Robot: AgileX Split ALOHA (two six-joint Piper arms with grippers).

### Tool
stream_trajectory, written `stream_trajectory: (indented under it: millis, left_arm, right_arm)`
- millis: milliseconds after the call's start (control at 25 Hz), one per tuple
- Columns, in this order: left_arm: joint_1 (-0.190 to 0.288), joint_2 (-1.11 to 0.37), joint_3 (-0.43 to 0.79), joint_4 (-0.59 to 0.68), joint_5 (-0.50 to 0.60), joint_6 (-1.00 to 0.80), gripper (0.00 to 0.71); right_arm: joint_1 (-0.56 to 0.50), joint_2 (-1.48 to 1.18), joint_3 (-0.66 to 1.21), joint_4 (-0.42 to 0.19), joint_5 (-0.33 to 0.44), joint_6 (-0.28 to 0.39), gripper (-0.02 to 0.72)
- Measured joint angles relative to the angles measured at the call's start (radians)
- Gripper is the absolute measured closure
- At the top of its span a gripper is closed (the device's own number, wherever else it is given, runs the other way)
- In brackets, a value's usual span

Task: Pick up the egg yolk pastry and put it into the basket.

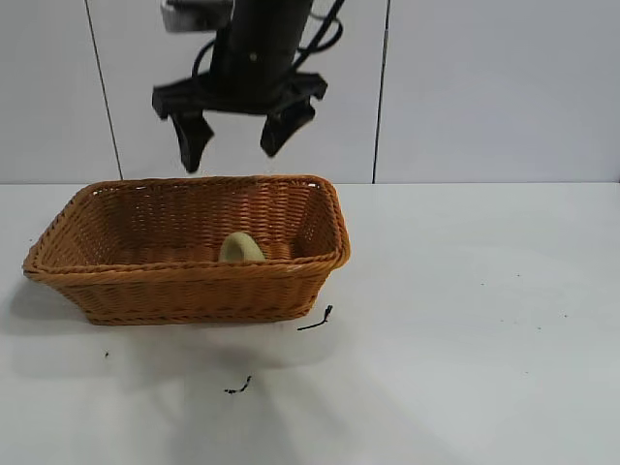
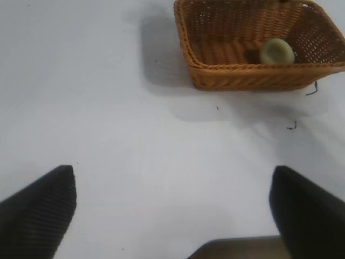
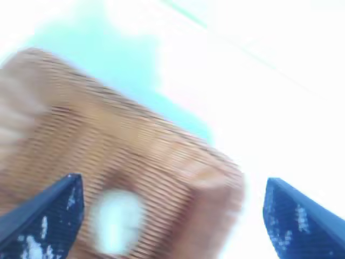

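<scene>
The egg yolk pastry (image 1: 240,248), a small pale yellow-green dome, lies inside the orange-brown wicker basket (image 1: 194,271), near its front wall. My right gripper (image 1: 232,155) hangs above the basket's back rim, open and empty. In the right wrist view its fingers stand wide apart (image 3: 172,216) over the basket (image 3: 161,151), with the pastry (image 3: 116,221) below, blurred. My left gripper (image 2: 172,210) is open and empty over bare table, far from the basket (image 2: 242,75); the pastry (image 2: 277,52) shows inside it. The left gripper is out of the exterior view.
The basket stands on a white table (image 1: 465,339) at the left. Two small black threads lie on the table in front of it, one (image 1: 315,321) by its right corner and one (image 1: 238,387) nearer the front. A grey panelled wall is behind.
</scene>
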State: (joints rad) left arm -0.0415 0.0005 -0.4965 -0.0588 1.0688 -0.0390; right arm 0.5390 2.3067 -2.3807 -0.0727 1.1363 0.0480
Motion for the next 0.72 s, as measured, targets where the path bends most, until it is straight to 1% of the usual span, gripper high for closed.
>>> stream_trajectory:
  millis: [240, 440, 600, 720]
  left_arm:
    - [0.000, 0.000, 0.000, 0.000, 0.000, 0.000, 0.015]
    - [0.000, 0.000, 0.000, 0.000, 0.000, 0.000, 0.015]
    - [0.000, 0.000, 0.000, 0.000, 0.000, 0.000, 0.015]
    - [0.000, 0.000, 0.000, 0.000, 0.000, 0.000, 0.015]
  right_arm:
    - [-0.185, 0.000, 0.000, 0.022, 0.047, -0.055, 0.078]
    - [-0.353, 0.000, 0.000, 0.030, 0.073, -0.063, 0.078]
    - [-0.459, 0.000, 0.000, 0.073, 0.073, -0.063, 0.078]
    - [-0.506, 0.000, 0.001, 0.115, 0.073, -0.063, 0.078]
